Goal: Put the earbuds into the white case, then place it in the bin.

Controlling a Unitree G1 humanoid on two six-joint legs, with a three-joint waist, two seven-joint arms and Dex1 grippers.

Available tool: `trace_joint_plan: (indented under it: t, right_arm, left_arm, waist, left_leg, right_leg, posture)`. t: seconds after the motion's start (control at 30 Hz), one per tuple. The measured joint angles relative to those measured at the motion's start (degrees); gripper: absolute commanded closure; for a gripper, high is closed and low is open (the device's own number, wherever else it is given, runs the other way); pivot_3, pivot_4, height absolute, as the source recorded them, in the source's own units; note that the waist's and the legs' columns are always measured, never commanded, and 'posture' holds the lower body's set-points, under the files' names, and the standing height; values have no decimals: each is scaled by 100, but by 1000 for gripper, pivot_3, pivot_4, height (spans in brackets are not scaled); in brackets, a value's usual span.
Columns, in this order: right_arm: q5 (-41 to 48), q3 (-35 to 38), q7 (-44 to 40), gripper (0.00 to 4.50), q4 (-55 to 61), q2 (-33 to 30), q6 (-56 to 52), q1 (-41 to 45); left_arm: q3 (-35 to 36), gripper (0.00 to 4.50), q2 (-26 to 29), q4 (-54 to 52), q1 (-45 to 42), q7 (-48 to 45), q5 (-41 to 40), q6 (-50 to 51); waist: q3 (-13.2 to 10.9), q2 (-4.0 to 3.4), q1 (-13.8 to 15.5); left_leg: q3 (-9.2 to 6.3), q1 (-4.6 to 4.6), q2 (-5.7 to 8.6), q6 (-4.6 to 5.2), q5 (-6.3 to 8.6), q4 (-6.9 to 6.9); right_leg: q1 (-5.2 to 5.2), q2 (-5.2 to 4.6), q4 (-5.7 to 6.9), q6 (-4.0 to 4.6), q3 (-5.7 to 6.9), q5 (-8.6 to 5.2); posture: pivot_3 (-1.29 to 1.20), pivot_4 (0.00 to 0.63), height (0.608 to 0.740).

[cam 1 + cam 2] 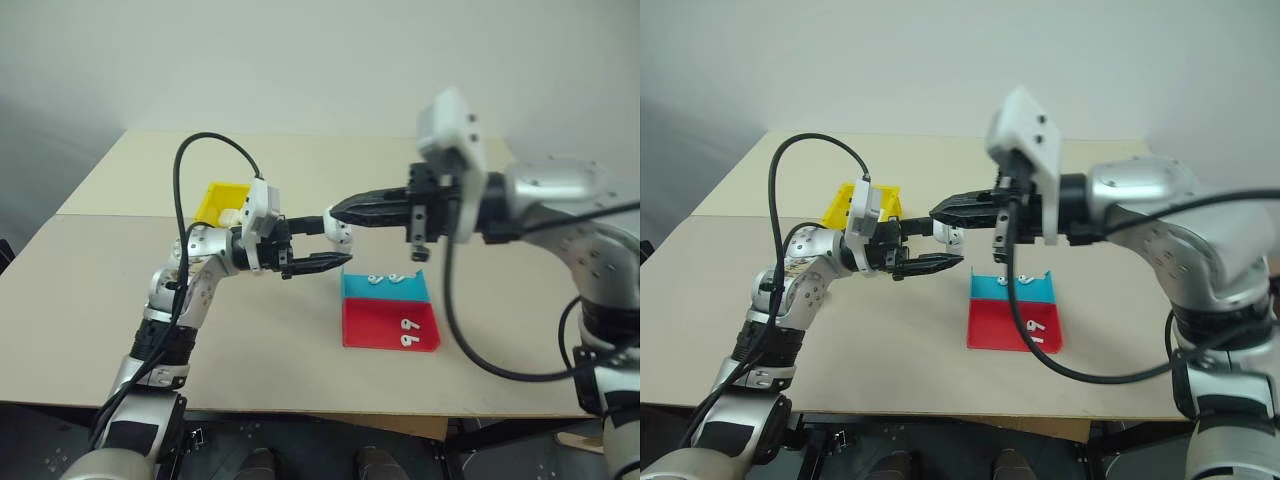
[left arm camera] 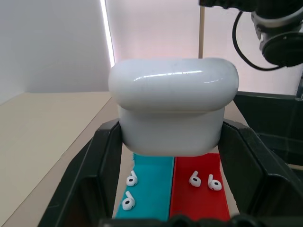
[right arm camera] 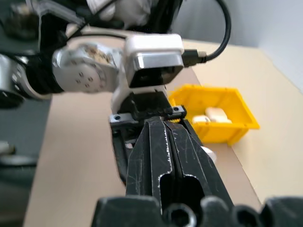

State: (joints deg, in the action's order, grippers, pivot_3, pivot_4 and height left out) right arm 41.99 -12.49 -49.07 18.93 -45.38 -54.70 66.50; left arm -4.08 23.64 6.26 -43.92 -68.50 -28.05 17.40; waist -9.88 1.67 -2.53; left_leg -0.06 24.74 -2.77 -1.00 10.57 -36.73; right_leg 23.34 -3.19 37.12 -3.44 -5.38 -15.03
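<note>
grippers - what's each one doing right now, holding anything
Left gripper: shut on the white case, held above the table.
Right gripper: fingers shut, tips right at the case; nothing visibly held.

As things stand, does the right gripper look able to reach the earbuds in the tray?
Probably yes: the right gripper is shut and empty beside the white case, and the earbuds lie uncovered in the tray just below it.
</note>
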Motion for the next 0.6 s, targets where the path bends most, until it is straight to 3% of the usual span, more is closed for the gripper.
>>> trace_joint_plan:
  t: [0.23, 0.4, 0.6]
  right_arm:
    - [-1394, -1300, -653, 4478, -436, 251, 454, 599]
    - [-1642, -1229, -1083, 4478, -447, -76, 602, 412]
    - [-1530, -473, -939, 4478, -335, -144, 259, -198]
  left_arm:
    - [-108, 1736, -21, 41, -16, -50, 103, -7]
    - [-30, 1736, 79, -105, 170, 53, 92, 18]
    - [405, 1736, 240, -590, 527, 475, 3, 31]
  waist:
    - [0, 0, 32]
    - [0, 0, 57]
    - [0, 0, 16]
  left_leg:
    - [-1, 7, 2, 1, 1, -2]
    - [-3, 15, 2, 1, 1, -7]
    - [-4, 14, 0, 1, 1, -8]
  right_leg:
    - [1, -1, 1, -1, 4, 0]
    - [3, -5, -2, -1, 6, 0]
    - [5, -4, 4, 0, 4, 0]
  posture:
    - [0, 150, 740]
    - [0, 150, 740]
    - [0, 150, 740]
